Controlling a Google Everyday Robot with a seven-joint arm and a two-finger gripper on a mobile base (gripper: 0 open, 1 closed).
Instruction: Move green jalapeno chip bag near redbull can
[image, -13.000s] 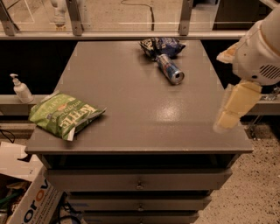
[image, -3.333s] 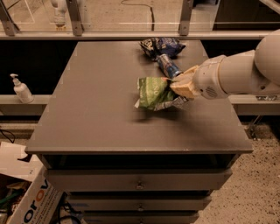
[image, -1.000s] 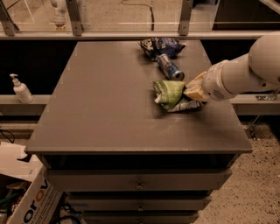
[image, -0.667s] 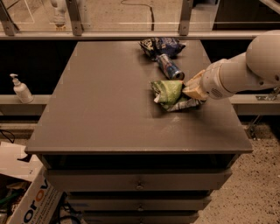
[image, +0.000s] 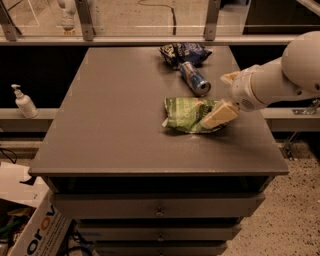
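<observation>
Camera view: a grey table (image: 115, 125) with drawers beneath stands on a speckled floor. The green jalapeno chip bag (image: 186, 114) lies right of centre, just short of the redbull can (image: 195, 79), which lies on its side with a dark blue chip bag (image: 184, 52) beyond it. The gripper (image: 215, 117) rests at the green bag's right end; it is open, not gripping. A pump bottle (image: 22, 101) stands on the left ledge, and a cardboard box (image: 30, 230) sits below.

The green jalapeno chip bag (image: 187, 114) is coloured light green, lettered white; at its 3 o'clock the cream gripper (image: 224, 96) is held spread. The redbull can (image: 194, 78) is coloured blue and silver; the table (image: 110, 115), grey.
</observation>
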